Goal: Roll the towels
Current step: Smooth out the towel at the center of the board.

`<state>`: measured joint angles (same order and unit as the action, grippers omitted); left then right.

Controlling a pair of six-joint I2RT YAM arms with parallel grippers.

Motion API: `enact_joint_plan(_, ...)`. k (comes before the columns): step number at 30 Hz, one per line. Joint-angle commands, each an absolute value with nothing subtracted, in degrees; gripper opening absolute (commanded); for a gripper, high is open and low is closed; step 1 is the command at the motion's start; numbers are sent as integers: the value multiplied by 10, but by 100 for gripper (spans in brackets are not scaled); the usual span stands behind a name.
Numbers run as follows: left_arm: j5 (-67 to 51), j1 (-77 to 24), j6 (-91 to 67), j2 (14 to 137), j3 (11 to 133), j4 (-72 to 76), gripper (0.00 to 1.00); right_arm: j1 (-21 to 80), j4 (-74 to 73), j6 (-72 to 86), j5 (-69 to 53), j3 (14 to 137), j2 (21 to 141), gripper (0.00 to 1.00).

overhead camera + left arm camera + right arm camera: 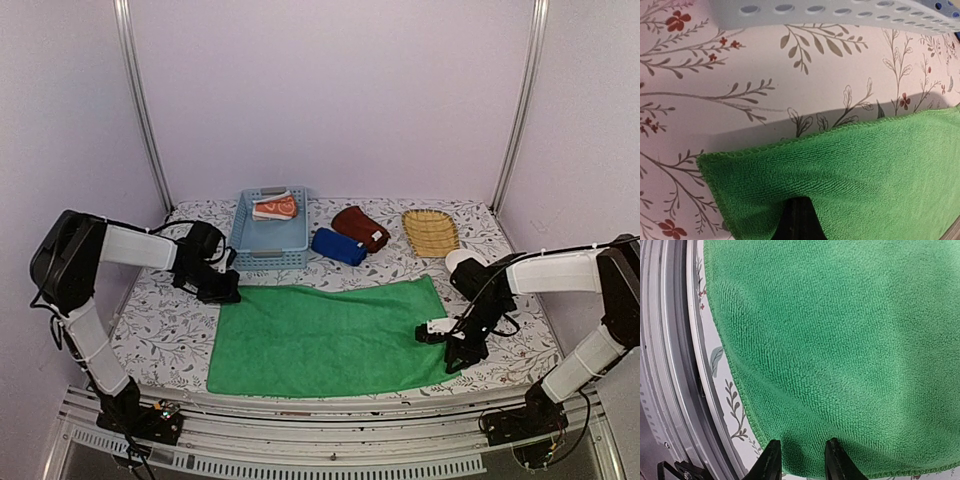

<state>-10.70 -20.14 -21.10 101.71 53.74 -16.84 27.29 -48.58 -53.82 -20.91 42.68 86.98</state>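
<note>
The green towel (325, 335) lies spread flat on the near middle of the table (160, 340). It is a wide rectangle of fine looped cloth with stitched hems, and its front hem runs close along the table's front edge.

The left end effector (225, 292) sits at the towel's far left corner, closed on the cloth. In the left wrist view the towel rises around the dark fingers (797, 222). The right end effector (430, 335) is at the towel's right edge. Its fingers (771, 462) stand apart, with green cloth showing in the gap between them.

Behind the green towel lie a rolled dark blue towel (338, 246) and a bunched maroon towel (360, 228), touching each other. The orange towel (275, 207), patterned in white, lies folded in the light blue perforated plastic basket (268, 262) to their left. A rectangular yellow wicker tray (430, 232) sits to their right.

The table carries a white covering printed with grey sprigs and small red flowers. Bare covering shows on either side of the green towel. Plain pale lilac walls with metal posts (140, 100) close in the back and sides, and a metal rail (300, 412) borders the front.
</note>
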Motion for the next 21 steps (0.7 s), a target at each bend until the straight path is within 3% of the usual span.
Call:
enact_joint_plan(1,-103,-181,-192,1053,552,-166,0,297,-467,-525,-153,405,884,32)
enact_joint_plan(15,-80,-170,-197,1010,538,-198,0,327,-543,-503,-168,405,848,32)
enact_joint_plan(21,-134,-173,-203,957,535,-219,1,327,-567,-501,-202,445,816,34)
